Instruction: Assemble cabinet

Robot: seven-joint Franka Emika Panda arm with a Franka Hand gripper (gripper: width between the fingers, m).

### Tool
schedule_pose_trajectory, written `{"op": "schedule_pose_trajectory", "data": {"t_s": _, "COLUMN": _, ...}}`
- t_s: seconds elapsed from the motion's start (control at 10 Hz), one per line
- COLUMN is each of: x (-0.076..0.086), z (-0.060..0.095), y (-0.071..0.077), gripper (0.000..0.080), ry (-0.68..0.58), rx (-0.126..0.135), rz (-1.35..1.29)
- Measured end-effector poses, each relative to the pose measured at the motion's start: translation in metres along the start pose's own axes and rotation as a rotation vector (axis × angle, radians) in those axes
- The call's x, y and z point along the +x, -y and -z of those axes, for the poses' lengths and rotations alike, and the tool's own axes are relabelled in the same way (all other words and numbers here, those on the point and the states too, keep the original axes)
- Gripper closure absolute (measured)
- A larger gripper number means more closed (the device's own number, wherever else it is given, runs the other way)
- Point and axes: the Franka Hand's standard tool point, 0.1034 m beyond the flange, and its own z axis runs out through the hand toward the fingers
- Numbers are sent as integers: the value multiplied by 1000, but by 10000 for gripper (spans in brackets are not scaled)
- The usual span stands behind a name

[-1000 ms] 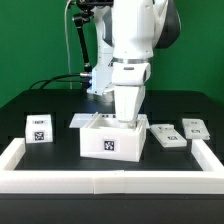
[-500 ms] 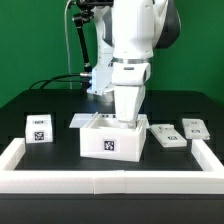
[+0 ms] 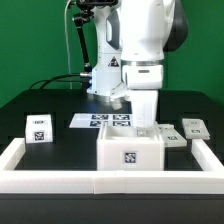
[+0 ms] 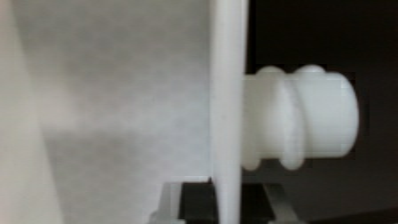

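Observation:
The cabinet body [image 3: 130, 152], a white box with a tag on its front, sits on the black table just behind the front border. My gripper [image 3: 150, 127] reaches down into its top at the exterior view's right side. In the wrist view the gripper [image 4: 228, 205] is shut on a thin white wall [image 4: 226, 90] of the body, with a dark finger [image 4: 192, 203] on each side. A round ribbed white knob [image 4: 306, 113] sticks out from that wall. A small white tagged block [image 3: 38, 127] stands at the exterior view's left. Two flat white tagged pieces [image 3: 170, 136] [image 3: 194, 127] lie at the right.
The marker board [image 3: 104, 121] lies behind the cabinet body. A low white border frame [image 3: 60, 181] runs along the front and both sides of the table. The arm's base and cables [image 3: 95, 75] stand at the back.
The cabinet body has moved toward the exterior view's right and closer to the front border, with my gripper on it. The marker board behind it now shows.

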Motion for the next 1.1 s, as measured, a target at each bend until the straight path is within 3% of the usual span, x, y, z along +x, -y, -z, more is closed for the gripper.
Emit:
{"op": "schedule_pose_trajectory", "data": {"t_s": 0.1, "x": 8, "z": 0, "y": -6, "gripper": 764, "ry": -3, "rx": -4, "rz": 10}}
{"op": "schedule_pose_trajectory", "data": {"t_s": 0.5, "x": 7, "z": 0, "y": -5, "gripper": 764, "ry": -3, "rx": -3, "rz": 8}}
{"op": "schedule_pose_trajectory", "data": {"t_s": 0.8, "x": 34, "z": -1, "y": -17, "gripper": 764, "ry": -15, "rx": -2, "rz": 58}}
{"op": "schedule_pose_trajectory", "data": {"t_s": 1.1, "x": 62, "z": -2, "y": -32, "gripper": 764, "ry": -12, "rx": 26, "rz": 67}}
